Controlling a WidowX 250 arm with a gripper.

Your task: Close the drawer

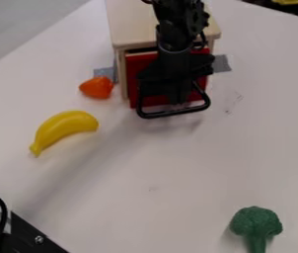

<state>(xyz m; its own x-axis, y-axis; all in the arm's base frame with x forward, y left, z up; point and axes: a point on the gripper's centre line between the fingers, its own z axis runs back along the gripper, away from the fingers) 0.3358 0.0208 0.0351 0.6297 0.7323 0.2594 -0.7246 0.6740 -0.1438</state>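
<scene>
Red drawer [135, 65] sits in the wooden box [130, 24], front facing the camera, long black handle [174, 113] going side to side; claw [176, 96] in front, can't tell if open or closed

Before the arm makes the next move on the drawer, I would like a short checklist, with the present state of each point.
1. Pincer at the red drawer front: ok.
2. Pincer touching the black handle: cannot tell.
3. Drawer fully closed: cannot tell, the arm covers part of the front.
4. Orange piece not in front of the drawer: ok, it lies beside the cabinet.
5. Banana away from the handle: ok.
6. Broccoli away from the drawer: ok.
</scene>
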